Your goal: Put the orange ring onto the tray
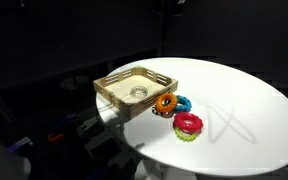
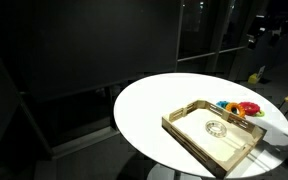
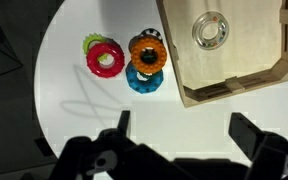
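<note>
The orange ring [image 3: 147, 51] lies on the white round table, leaning on the blue ring [image 3: 144, 78], just beside the tray's side. It also shows in both exterior views [image 1: 166, 102] [image 2: 230, 105]. The tan wooden tray [image 3: 246, 62] sits at the table's edge and holds a clear ring. My gripper [image 3: 179, 130] is open and empty, high above bare table, apart from the rings. The arm shows dimly at the top of an exterior view [image 2: 267, 25].
A red ring with a green ring partly under it [image 3: 105, 58] lies next to the orange and blue rings [image 1: 188, 124]. The white table [image 1: 254, 110] is round, with dark surroundings past its edge. The tray overhangs the table edge in an exterior view.
</note>
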`<state>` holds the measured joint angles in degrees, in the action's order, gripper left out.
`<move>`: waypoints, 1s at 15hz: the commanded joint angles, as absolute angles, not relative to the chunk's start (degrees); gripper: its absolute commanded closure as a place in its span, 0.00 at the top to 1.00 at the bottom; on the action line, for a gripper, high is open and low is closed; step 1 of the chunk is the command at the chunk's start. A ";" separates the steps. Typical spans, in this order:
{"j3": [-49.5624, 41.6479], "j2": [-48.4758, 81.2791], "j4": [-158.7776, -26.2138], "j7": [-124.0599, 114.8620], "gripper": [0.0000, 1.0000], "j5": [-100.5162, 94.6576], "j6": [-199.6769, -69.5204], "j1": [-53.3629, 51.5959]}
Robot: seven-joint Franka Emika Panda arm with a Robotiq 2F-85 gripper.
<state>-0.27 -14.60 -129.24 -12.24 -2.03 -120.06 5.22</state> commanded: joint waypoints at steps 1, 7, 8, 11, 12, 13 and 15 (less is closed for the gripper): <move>-0.64 -14.59 -129.12 -12.30 1.00 -2.13 -119.91 4.83; -0.42 -9.81 -127.79 -16.33 1.00 -4.93 -120.71 5.82; -0.54 -8.67 -127.58 -17.19 1.00 -5.39 -120.92 5.90; -1.14 -4.43 -127.02 -20.23 1.00 -7.87 -122.64 6.34; -1.44 -2.94 -126.78 -21.25 1.00 -8.77 -123.00 6.45; -1.88 -1.42 -126.57 -22.00 1.00 -9.68 -123.23 6.47; -2.82 1.26 -126.18 -22.93 1.00 -11.08 -123.36 6.31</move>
<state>-1.79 -2.78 -128.45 -20.60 -8.67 -123.29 6.26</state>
